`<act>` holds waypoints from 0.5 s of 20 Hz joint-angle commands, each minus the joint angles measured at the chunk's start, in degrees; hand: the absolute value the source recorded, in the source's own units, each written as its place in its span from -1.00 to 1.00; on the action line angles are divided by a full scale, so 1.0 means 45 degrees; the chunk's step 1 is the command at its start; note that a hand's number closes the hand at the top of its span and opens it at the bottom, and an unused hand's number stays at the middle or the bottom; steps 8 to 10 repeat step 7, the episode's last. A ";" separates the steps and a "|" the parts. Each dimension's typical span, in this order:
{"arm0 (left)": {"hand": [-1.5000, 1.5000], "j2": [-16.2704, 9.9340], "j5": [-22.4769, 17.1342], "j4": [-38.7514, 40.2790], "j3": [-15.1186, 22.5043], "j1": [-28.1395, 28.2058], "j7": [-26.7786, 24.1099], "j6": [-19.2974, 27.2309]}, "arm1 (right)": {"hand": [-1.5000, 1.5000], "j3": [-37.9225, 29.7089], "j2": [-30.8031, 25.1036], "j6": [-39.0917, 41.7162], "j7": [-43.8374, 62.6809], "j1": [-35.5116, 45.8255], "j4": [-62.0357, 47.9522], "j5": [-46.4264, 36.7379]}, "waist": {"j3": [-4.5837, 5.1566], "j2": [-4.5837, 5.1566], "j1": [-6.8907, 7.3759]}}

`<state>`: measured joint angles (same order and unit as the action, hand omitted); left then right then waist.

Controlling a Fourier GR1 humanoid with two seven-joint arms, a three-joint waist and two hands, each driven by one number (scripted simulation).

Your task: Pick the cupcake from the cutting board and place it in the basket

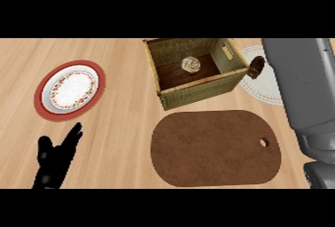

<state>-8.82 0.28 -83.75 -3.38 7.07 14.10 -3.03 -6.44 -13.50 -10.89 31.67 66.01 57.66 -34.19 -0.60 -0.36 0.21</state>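
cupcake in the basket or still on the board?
In. The cupcake sits on the floor of the basket; the cutting board is bare.

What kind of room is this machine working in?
Probably a kitchen: a wooden counter carries a brown cutting board, a red-rimmed plate and a wicker basket with a cupcake inside.
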 commanded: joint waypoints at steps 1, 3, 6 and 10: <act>0.00 0.0065 -0.0044 0.1295 -0.0174 0.0497 -0.0594 -0.0201 | -1.00 -0.0836 -0.0554 0.0124 0.0284 -0.0606 0.0871 0.0697 | 0.0139 0.0053 -0.0128; 0.00 0.0280 0.0208 0.1367 -0.0111 -0.0293 0.0202 0.0325 | -1.00 -0.0699 -0.0601 -0.0251 0.0239 -0.0979 0.1040 0.0353 | 0.0136 0.0069 -0.0135; 0.00 -0.0116 -0.0194 0.0532 -0.0328 0.0700 0.0065 -0.0229 | -1.00 -0.1151 -0.1634 0.0753 0.0740 -0.2297 0.2395 0.0811 | 0.0131 -0.0006 -0.0255; 0.00 0.0364 0.0295 0.0420 0.0210 0.0620 0.0230 0.0197 | -1.00 -0.1392 -0.1622 0.0825 0.0934 -0.2121 0.2507 0.1101 | 0.0132 0.0021 -0.0180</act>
